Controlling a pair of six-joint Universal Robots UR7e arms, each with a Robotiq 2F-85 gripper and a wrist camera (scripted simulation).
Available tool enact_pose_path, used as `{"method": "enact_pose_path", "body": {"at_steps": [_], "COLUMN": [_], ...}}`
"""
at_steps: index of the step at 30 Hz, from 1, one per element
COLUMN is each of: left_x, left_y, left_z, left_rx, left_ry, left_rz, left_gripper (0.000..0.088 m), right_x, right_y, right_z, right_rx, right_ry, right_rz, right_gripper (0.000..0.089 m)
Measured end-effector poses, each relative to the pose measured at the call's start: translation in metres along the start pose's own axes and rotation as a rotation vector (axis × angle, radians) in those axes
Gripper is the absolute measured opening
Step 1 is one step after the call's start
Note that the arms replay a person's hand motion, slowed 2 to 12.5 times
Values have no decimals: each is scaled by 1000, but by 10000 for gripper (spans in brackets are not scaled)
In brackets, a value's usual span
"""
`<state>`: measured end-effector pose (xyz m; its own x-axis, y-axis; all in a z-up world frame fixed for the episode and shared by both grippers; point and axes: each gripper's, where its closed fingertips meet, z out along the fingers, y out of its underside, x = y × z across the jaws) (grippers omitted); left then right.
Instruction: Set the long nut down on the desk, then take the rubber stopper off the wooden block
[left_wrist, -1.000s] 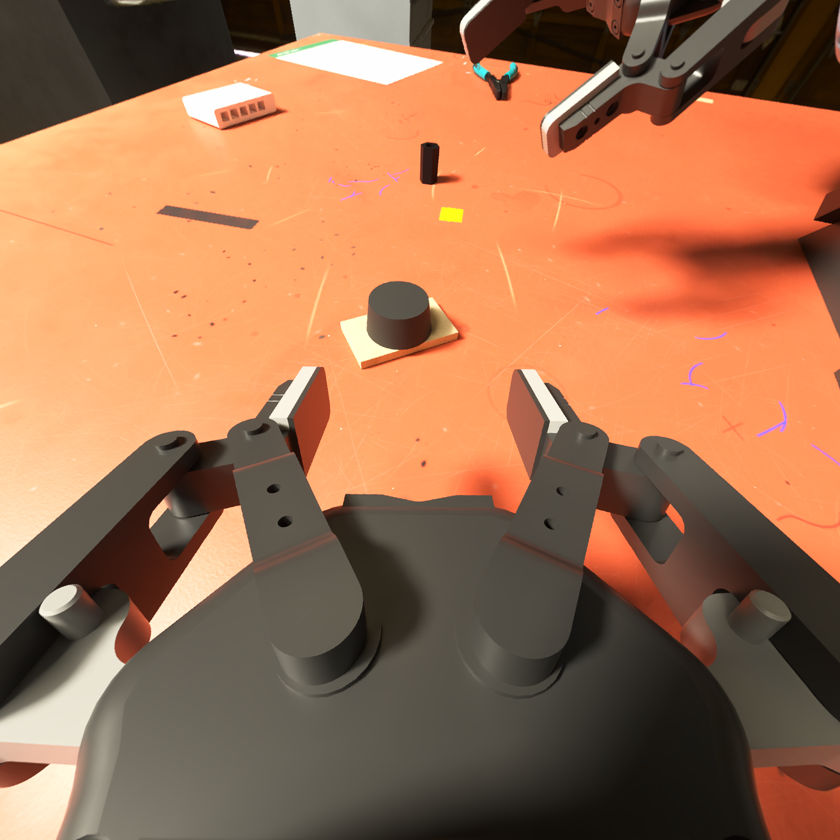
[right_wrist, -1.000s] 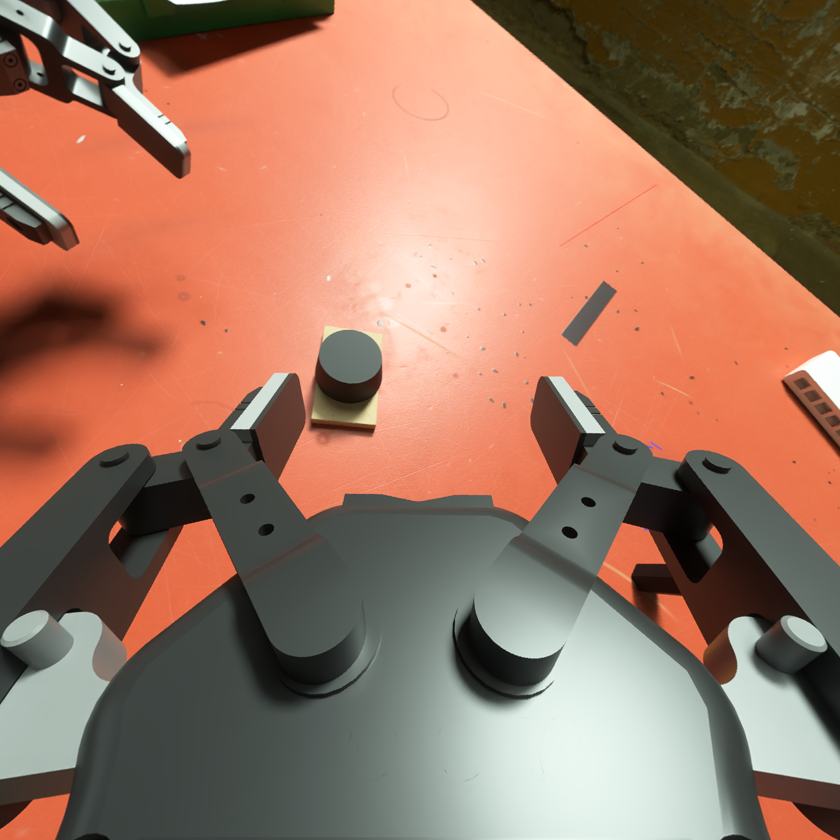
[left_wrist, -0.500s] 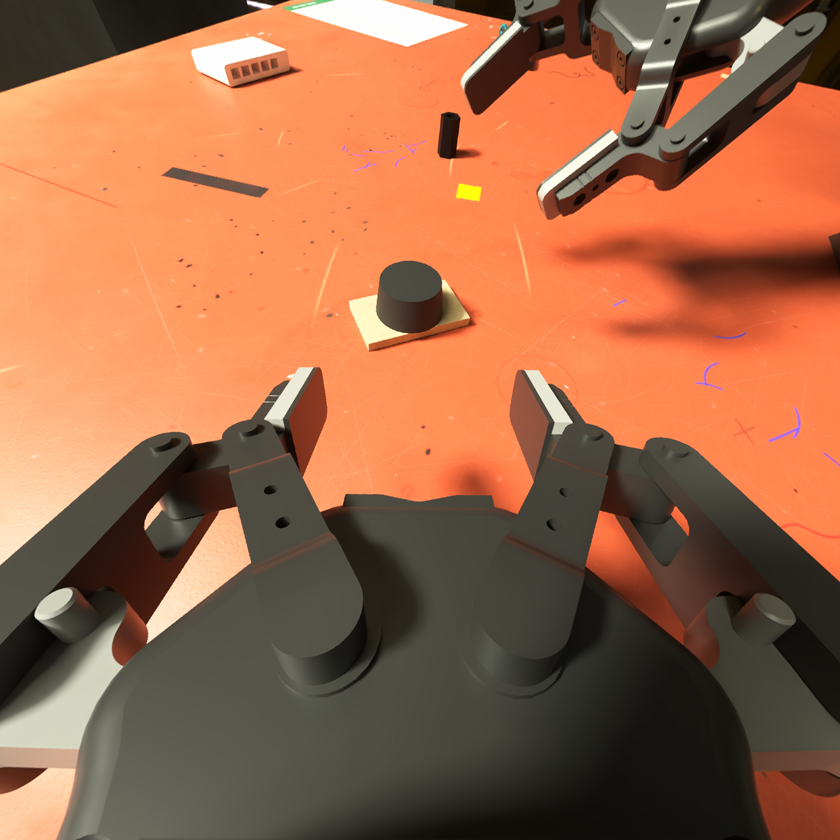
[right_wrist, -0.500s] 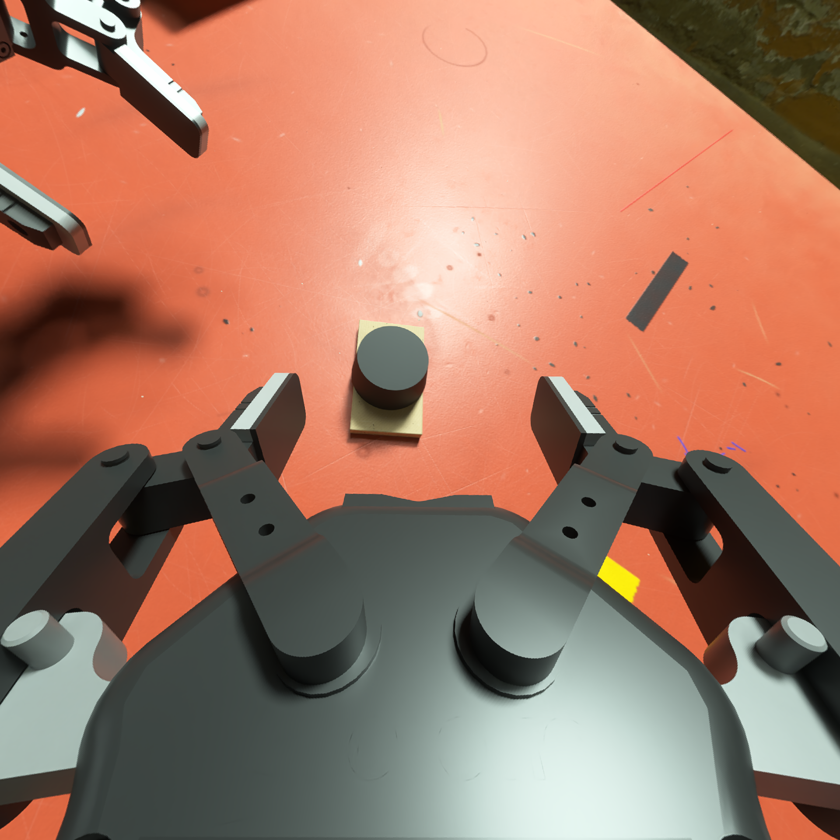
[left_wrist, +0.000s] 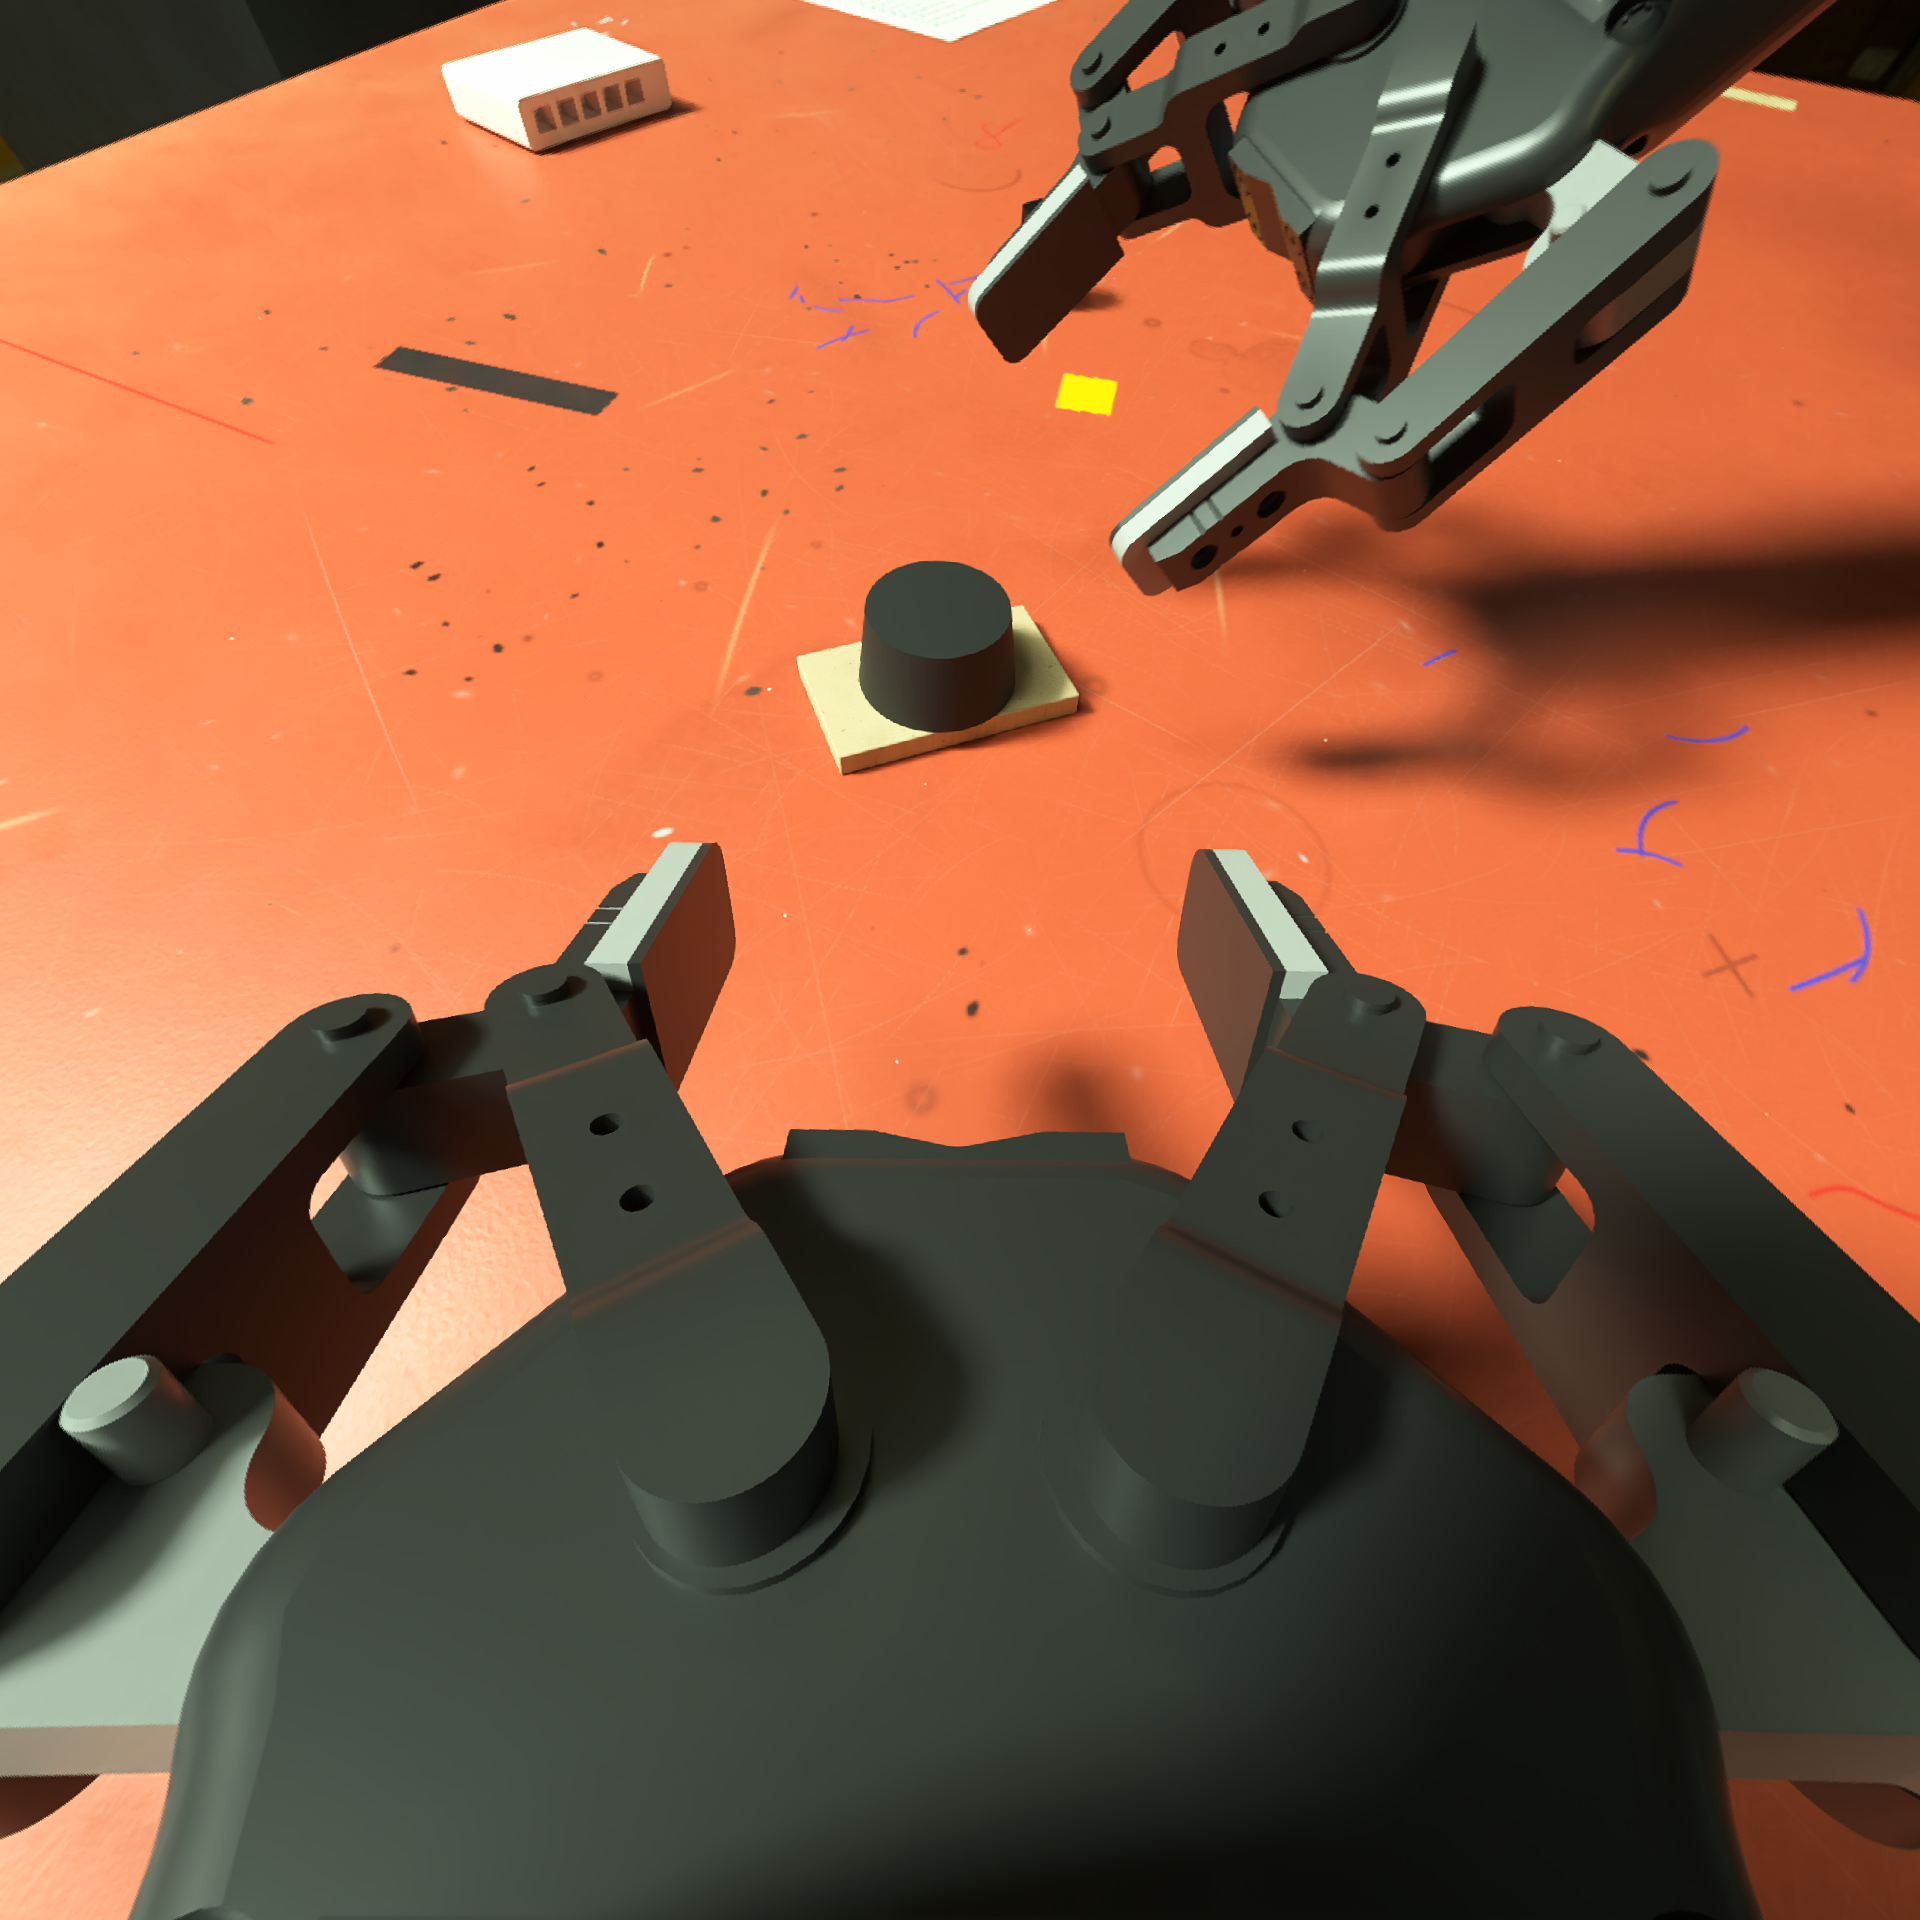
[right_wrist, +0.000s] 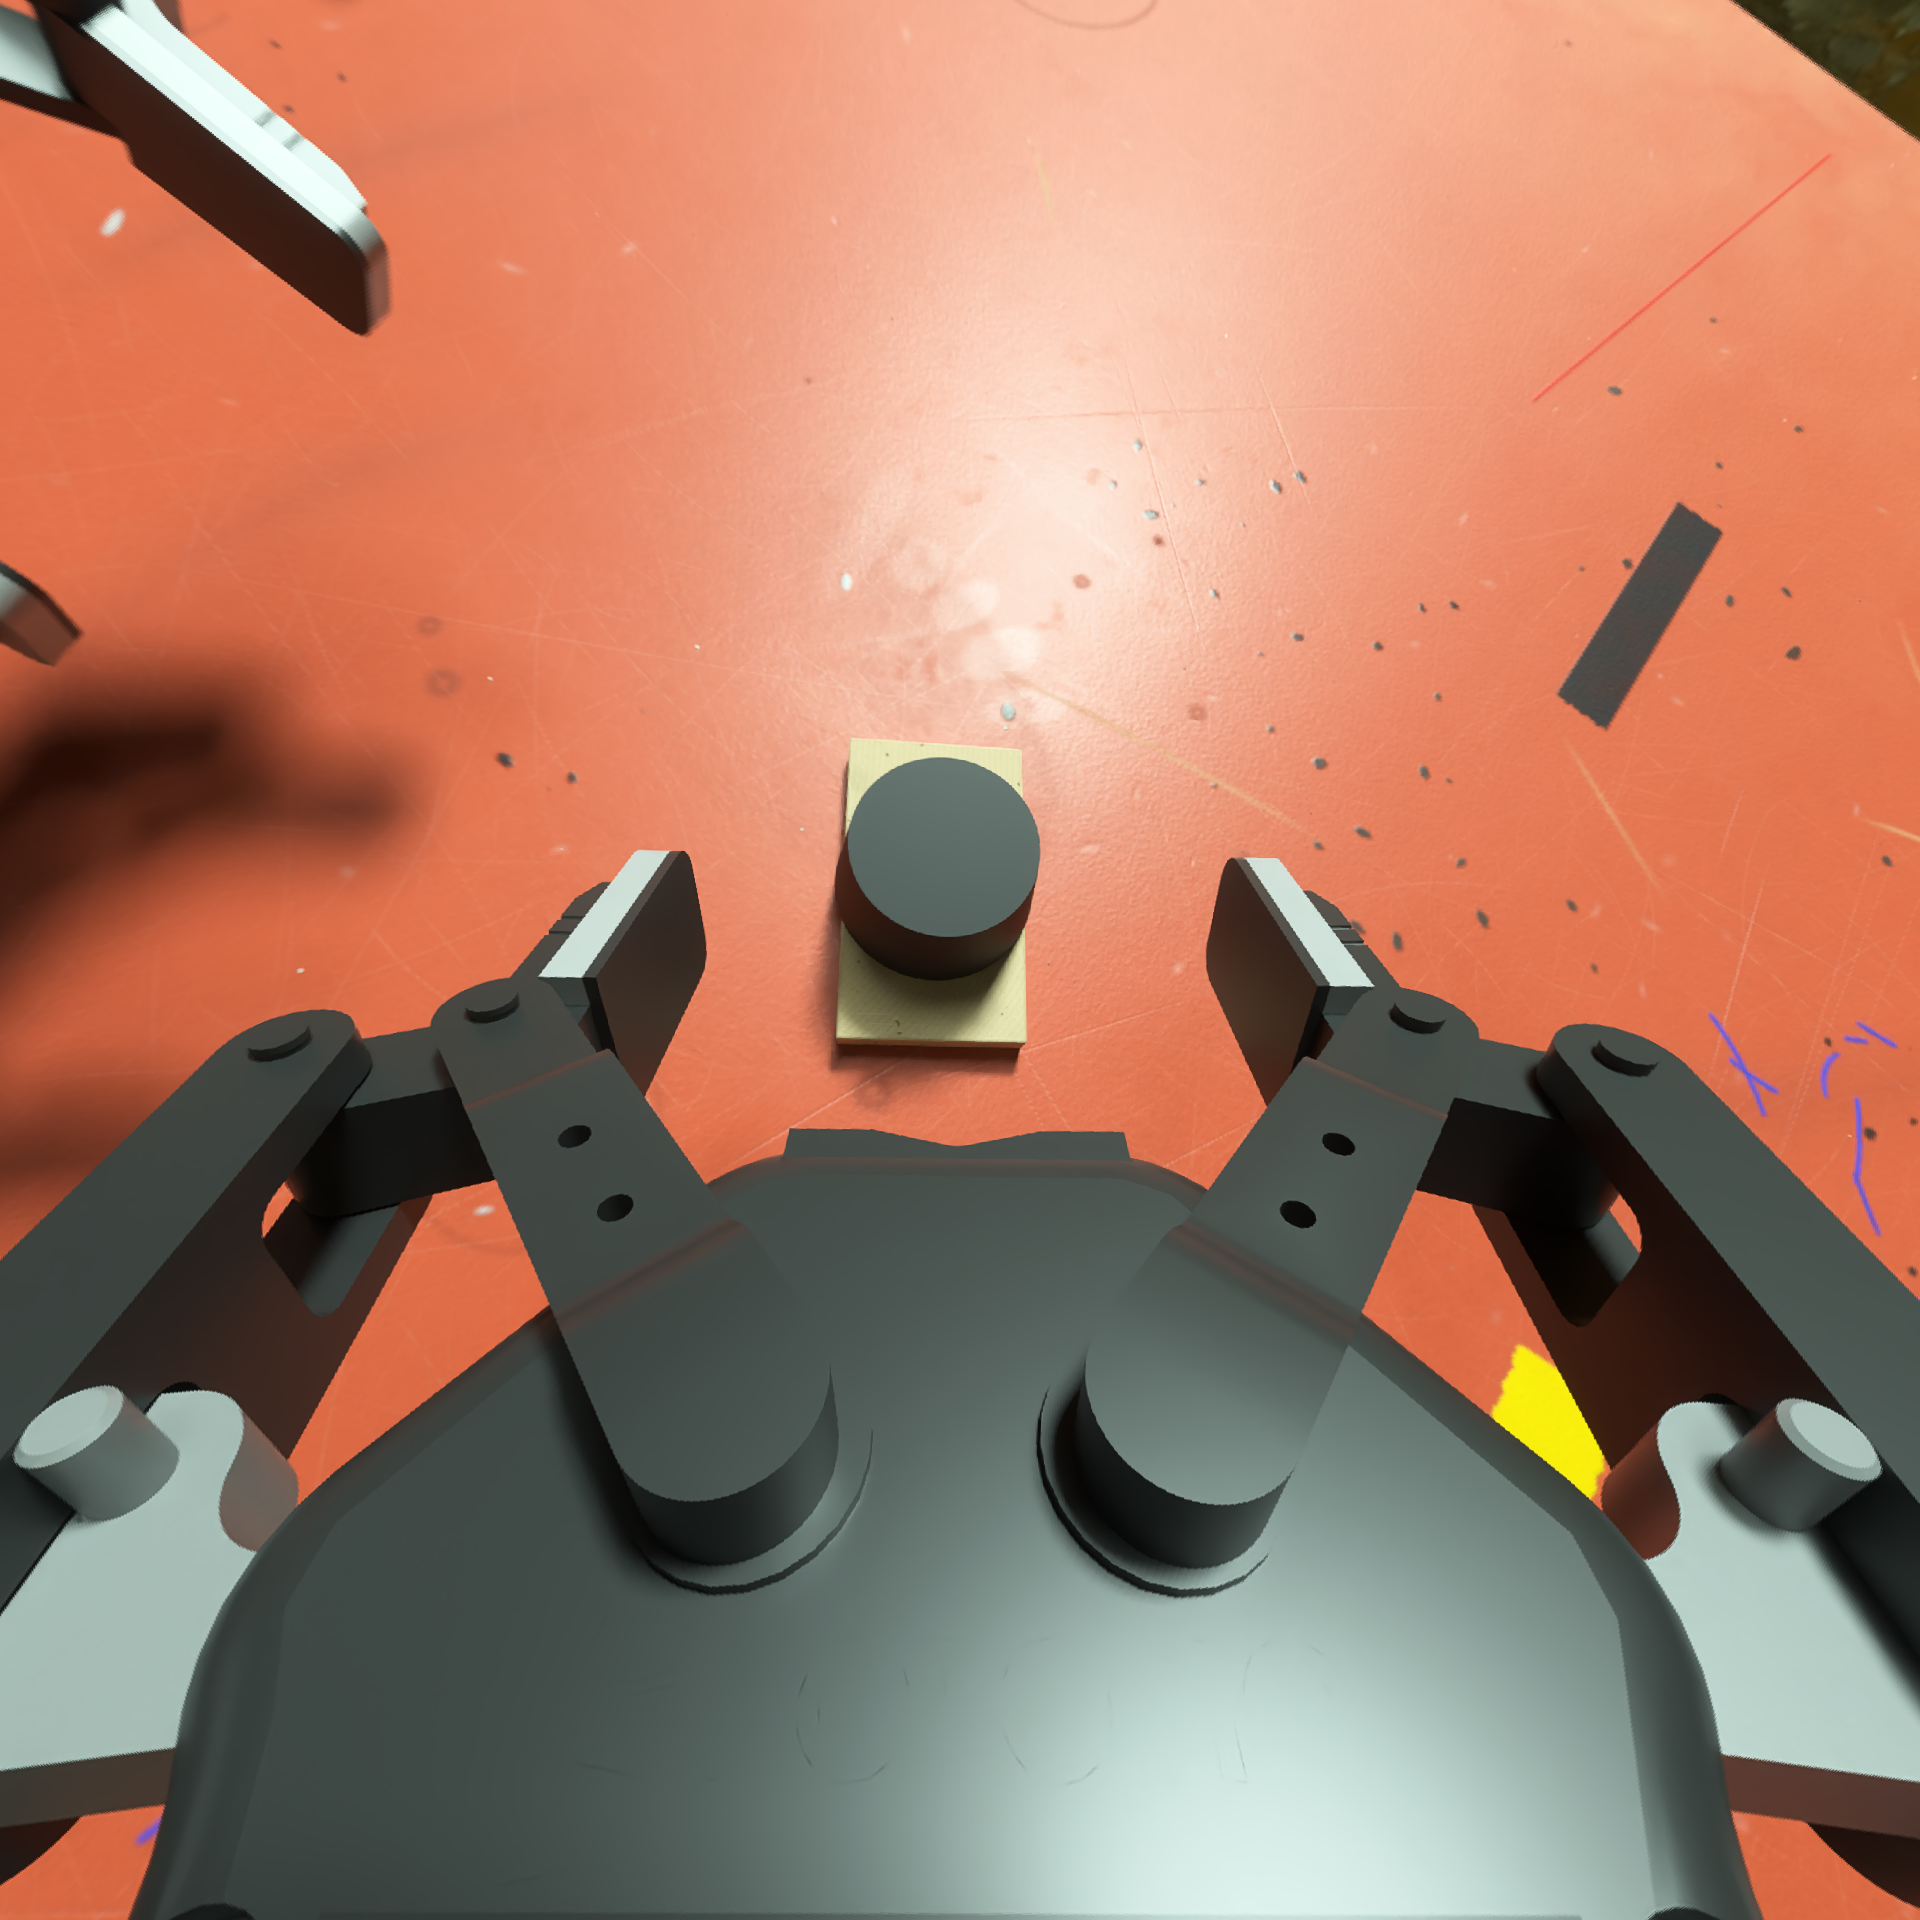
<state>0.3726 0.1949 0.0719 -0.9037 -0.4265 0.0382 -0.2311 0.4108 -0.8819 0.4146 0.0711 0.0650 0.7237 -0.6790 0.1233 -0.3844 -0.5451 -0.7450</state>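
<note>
A dark grey rubber stopper (left_wrist: 937, 644) stands on a thin pale wooden block (left_wrist: 1029, 694) on the orange desk. In the right wrist view the stopper (right_wrist: 940, 860) and block (right_wrist: 925, 1013) lie just ahead, centred between my fingers. My right gripper (right_wrist: 956, 925) is open and empty, above them. It also shows in the left wrist view (left_wrist: 1081, 436), beyond and right of the stopper. My left gripper (left_wrist: 956, 925) is open and empty, short of the block. The long nut is hidden behind the right gripper.
A white box with slots (left_wrist: 556, 88) lies at the far left. A dark strip (left_wrist: 497, 380) and a yellow square (left_wrist: 1086, 395) are flat marks on the desk. The left gripper's fingers (right_wrist: 249, 187) reach in at the upper left of the right wrist view.
My right gripper has moved toward the stopper and lower, so the stopper now sits centred between its fingers. It now hides the long nut from the left wrist view. Both grippers stay open.
</note>
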Motion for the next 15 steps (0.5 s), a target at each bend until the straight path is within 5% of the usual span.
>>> {"method": "enact_pose_path", "body": {"at_steps": [15], "left_x": [-9], "left_y": [12], "left_z": [-17], "left_rx": [-52], "left_ry": [-67], "left_rz": [23], "left_gripper": [726], "right_x": [1], "right_y": [13], "right_z": [30], "right_rx": [-105], "right_ry": [29], "right_rz": [-19], "right_gripper": [819]}}
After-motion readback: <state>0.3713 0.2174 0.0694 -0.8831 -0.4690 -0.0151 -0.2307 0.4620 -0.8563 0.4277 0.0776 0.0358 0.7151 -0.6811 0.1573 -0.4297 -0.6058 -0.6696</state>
